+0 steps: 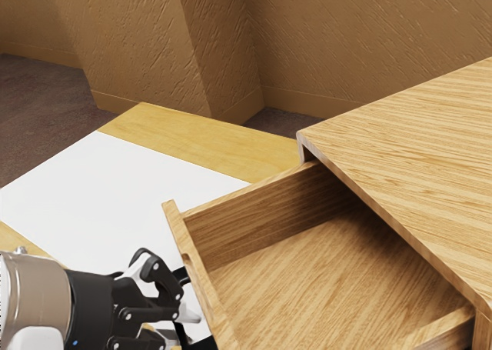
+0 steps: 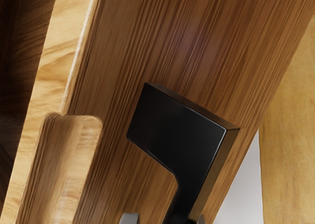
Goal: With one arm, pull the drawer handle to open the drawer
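Note:
The wooden drawer (image 1: 323, 281) stands pulled far out of the cabinet (image 1: 415, 158), and its inside is bare. My gripper (image 1: 178, 318) sits at the lower left of the exterior view, right against the outer side of the drawer front (image 1: 192, 273). Its fingers are spread, so it is open. In the wrist view the black handle (image 2: 179, 143) juts from the drawer front (image 2: 147, 47) just ahead of my hand. Two grey fingertips show on either side of the handle's stem with a gap between them. The handle shows partly in the exterior view.
A white sheet (image 1: 100, 196) covers the tabletop (image 1: 192, 138) to the exterior view's left of the drawer. Brown textured walls (image 1: 323, 35) stand behind. The cabinet top overhangs the drawer's back part.

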{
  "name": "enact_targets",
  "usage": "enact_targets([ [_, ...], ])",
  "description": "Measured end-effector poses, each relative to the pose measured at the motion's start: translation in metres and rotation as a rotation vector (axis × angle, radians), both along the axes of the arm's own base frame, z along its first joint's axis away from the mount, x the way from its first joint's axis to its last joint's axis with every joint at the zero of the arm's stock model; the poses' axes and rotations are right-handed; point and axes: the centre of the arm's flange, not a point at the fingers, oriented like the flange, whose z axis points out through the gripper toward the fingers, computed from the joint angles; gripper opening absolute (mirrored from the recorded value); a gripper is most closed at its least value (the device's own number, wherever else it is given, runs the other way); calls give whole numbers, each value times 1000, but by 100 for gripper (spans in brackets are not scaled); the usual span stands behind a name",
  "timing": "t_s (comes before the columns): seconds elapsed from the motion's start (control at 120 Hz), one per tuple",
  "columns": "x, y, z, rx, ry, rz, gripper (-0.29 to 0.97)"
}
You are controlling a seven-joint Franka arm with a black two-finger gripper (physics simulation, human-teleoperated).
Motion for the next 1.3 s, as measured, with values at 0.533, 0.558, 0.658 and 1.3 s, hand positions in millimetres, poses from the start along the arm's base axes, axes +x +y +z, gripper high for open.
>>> enact_targets([
  [0.533, -5, 0, -5, 3, 30, 8, 5],
  [0.558, -5, 0, -5, 3, 32, 7, 6],
  [0.658, -9, -4, 2, 2, 31, 1, 12],
  [1.3, 200, 104, 196, -212, 366, 469, 58],
])
